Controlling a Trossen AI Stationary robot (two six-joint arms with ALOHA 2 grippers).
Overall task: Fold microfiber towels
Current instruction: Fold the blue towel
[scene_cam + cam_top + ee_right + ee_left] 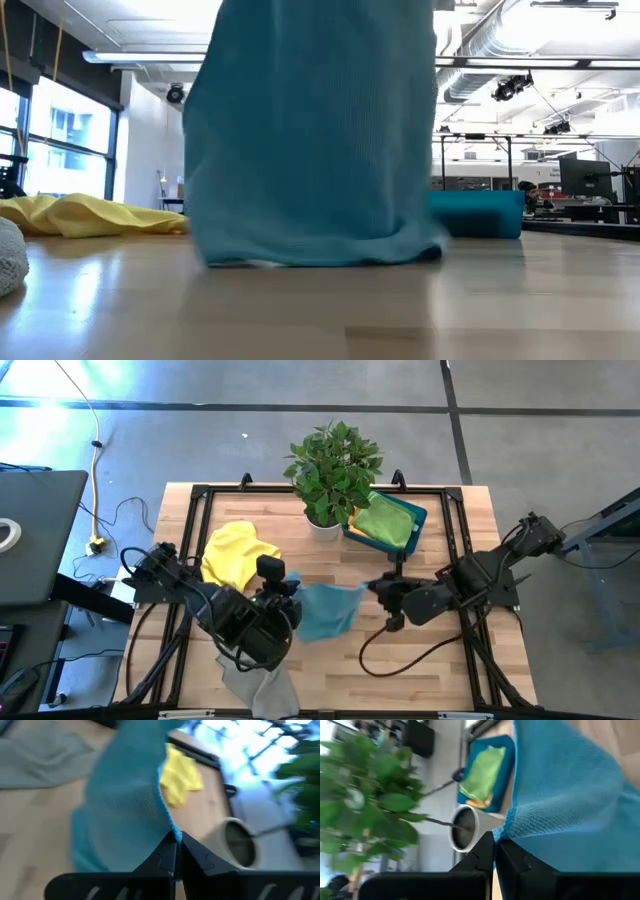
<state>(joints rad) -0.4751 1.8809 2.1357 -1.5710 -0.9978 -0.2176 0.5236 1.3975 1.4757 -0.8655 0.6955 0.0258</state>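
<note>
A light blue microfiber towel (325, 610) hangs between my two grippers over the middle of the table. Its lower edge (320, 252) touches the wood. My left gripper (292, 582) is shut on one upper corner and my right gripper (368, 588) is shut on the other. A yellow towel (238, 555) lies crumpled at the far left, and a grey towel (262, 690) lies at the near edge. A green towel (388, 520) lies in the teal bin (420, 520). My left gripper pinches a corner of the blue towel (512, 827) between its two fingertips, slanting down from the table's left. The towel hangs below the hold. My right gripper pinches the other upper corner (170, 832) at its fingertips, slanting down from the table's right. The cloth drops away below it.
A potted plant (335, 470) stands at the far middle of the table, close behind the held towel. The teal bin sits to its right. Bare wood lies in front of the hanging towel toward the near right.
</note>
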